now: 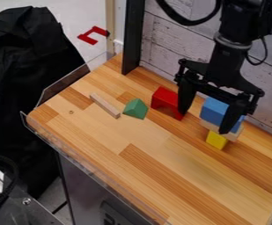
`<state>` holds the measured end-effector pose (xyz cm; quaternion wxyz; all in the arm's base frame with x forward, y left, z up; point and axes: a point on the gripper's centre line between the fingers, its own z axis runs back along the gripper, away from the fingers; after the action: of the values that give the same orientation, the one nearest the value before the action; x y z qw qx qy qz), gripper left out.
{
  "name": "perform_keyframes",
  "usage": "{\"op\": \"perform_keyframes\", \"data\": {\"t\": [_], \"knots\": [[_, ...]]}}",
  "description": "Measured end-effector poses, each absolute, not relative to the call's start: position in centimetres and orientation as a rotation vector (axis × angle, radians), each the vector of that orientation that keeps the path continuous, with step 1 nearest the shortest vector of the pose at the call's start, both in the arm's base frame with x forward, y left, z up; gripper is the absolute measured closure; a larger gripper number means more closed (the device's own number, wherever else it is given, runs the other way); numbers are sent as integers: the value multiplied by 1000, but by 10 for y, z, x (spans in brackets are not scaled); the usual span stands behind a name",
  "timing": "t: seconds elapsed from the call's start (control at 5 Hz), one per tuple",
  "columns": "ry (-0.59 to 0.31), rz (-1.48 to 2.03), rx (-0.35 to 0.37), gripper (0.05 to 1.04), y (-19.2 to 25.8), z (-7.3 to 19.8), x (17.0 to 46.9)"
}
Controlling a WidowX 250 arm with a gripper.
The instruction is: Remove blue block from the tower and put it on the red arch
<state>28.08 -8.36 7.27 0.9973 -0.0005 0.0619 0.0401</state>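
Blue block [213, 110] (lengthwise parallel to wall [170, 46])

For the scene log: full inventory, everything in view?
Blue block: 1, blue, tower top
Flat block: 1, light wood, tower middle
Yellow block: 1, yellow, tower bottom
Arch: 1, red, left of tower
Green block: 1, green, left of arch
Stick: 1, light wood, left of green
Table: 1, brown wood, under blocks
Guard: 1, clear, table edge
Post: 1, black, far corner
Wall: 1, whitish, behind table
Cloth: 1, black, left side
Angular shape: 1, red, upper left
Arm: 1, black, upper right
Hand: 1, black, open, at tower
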Motion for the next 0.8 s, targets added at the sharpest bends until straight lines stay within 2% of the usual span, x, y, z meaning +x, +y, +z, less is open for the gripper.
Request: {"op": "perform_keyframes", "data": {"t": [0.2, 0.4, 0.6, 0.8], "knots": [[159, 83, 9, 84, -83, 63, 277], [112, 275, -41, 84, -81, 66, 282], [36, 549, -41, 84, -69, 83, 292], [-9, 684, -56, 84, -69, 87, 300]]}}
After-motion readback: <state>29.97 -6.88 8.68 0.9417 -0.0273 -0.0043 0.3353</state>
